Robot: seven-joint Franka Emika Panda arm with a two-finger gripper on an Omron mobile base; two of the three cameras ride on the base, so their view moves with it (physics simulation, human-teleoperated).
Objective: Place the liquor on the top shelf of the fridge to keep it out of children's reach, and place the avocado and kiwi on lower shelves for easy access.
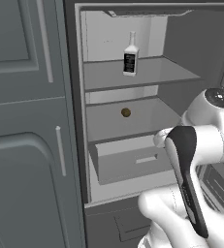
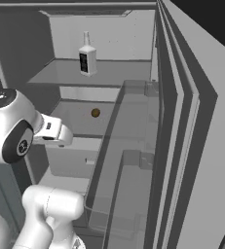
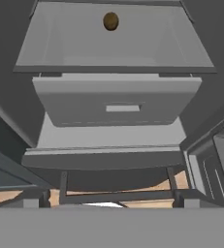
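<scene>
The gripper's fingers stand wide apart, holding and touching nothing, while the hand looks at the front of the open fridge (image 1: 74, 97) toward its pale drawer (image 3: 116, 101). The liquor (image 1: 130, 55) stands upright on the top shelf (image 1: 142, 72), about midway between its back and front, and a small round brown fruit, which may be the kiwi (image 1: 126, 113), lies alone on the lower shelf (image 1: 147, 118) just above the drawer. Dark grey panelled cabinets (image 1: 24, 121) stand left of the fridge, and its open door (image 2: 182, 146) with clear bins hangs at the right.
</scene>
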